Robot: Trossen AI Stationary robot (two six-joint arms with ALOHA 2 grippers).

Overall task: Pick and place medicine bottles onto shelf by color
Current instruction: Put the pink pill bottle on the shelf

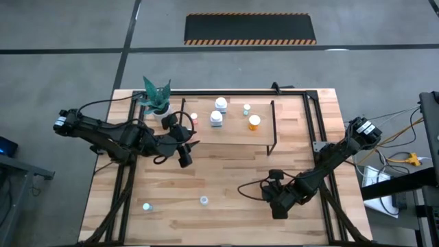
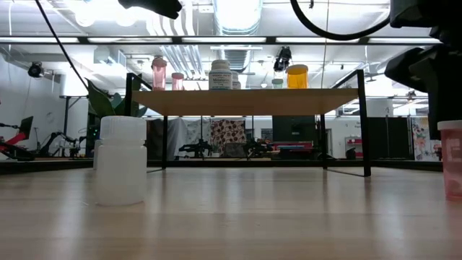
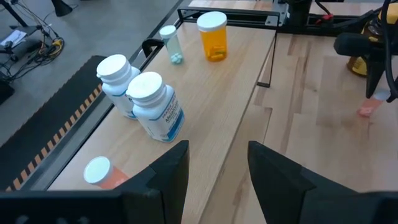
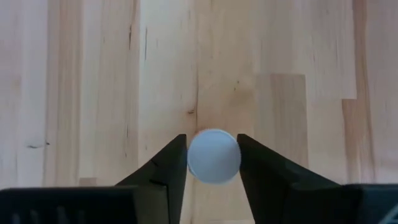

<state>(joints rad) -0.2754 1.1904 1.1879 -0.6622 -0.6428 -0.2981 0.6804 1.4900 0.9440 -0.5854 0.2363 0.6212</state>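
The shelf (image 2: 245, 101) is a light-wood board on black rod legs at the table's far middle (image 1: 233, 136). Several medicine bottles stand on it: two white ones (image 3: 152, 106), a small pale-green-capped one (image 3: 169, 40), an amber orange one (image 3: 213, 36) and a small orange one (image 3: 99, 171). My left gripper (image 3: 217, 165) hovers open above the shelf's near left part (image 1: 185, 151), holding nothing. My right gripper (image 4: 212, 155) points down at the table's near right (image 1: 278, 200), shut on a white-capped pink bottle (image 2: 452, 160). Two more small bottles (image 1: 146, 206) (image 1: 204, 200) stand near the near edge. My right gripper has the pink bottle's round white cap (image 4: 214, 157) pinched between its two fingers (image 4: 174, 163), one on each side. It comes from above, pointing straight down. The bottle is upright; in the low view its base seems to be down on the table.
A white pot with a green plant (image 1: 159, 103) stands by the shelf's far left corner, close to my left arm. Black frame rods (image 1: 309, 123) run along the table's right side. Bare wood lies between the shelf and the near edge.
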